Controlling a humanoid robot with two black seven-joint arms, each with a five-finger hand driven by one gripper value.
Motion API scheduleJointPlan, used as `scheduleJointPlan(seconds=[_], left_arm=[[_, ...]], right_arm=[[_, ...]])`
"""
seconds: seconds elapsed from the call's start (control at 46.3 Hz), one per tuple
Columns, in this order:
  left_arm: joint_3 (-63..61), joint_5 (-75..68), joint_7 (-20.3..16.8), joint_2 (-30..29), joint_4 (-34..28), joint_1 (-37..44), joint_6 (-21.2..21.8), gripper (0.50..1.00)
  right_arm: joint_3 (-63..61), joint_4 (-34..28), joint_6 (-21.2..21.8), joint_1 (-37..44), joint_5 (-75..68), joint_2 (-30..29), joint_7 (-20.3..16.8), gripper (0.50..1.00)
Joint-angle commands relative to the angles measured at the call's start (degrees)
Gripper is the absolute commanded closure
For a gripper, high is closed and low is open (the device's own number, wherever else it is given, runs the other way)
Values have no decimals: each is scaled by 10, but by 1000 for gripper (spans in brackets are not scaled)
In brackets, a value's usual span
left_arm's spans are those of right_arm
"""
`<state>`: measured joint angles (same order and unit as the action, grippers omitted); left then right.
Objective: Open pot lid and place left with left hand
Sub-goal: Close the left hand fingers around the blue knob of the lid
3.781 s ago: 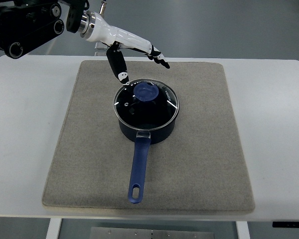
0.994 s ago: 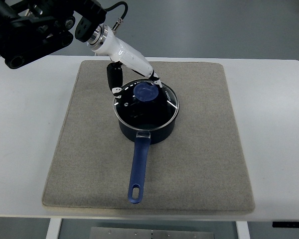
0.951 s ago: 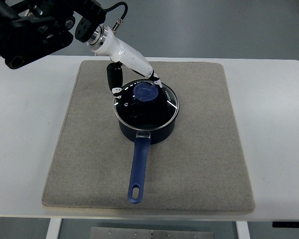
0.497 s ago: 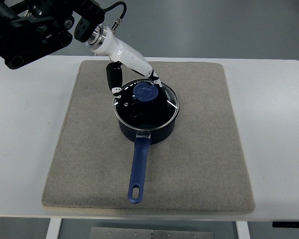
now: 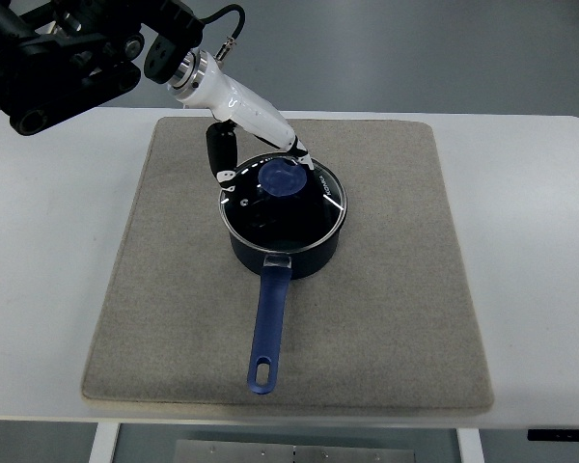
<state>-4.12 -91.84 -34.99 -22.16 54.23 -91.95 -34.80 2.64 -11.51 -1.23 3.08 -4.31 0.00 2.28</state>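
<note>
Left hand reaching over glass lid from 11 o'clock, fingers spread beside blue knob; saucepan handle toward 6 o'clock on grey mat.

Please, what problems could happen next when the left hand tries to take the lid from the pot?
1. The left hand reaches the blue knob from the far side, thumb and fingers either side of it. If they close off-centre, the knob may slip out.
2. The glass lid sits inside the rim of the pot. A tilted lift could catch the rim and drag the pot across the grey mat.
3. The long pot handle could swing if the pot turns.
</note>
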Motion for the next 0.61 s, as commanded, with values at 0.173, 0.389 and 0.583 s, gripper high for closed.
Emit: scheduleJointPlan(seconds=[0.173,0.389,0.583], left_arm=[[0,-2,0,4,0,-2,0,527],[0,-3,0,10,0,-2,3,527],[0,-4,0,8,-2,-2,4,531]], right_arm=[[0,0,0,0,0,0,0,585],[0,0,0,0,0,0,0,585],[0,0,0,0,0,0,0,585]])
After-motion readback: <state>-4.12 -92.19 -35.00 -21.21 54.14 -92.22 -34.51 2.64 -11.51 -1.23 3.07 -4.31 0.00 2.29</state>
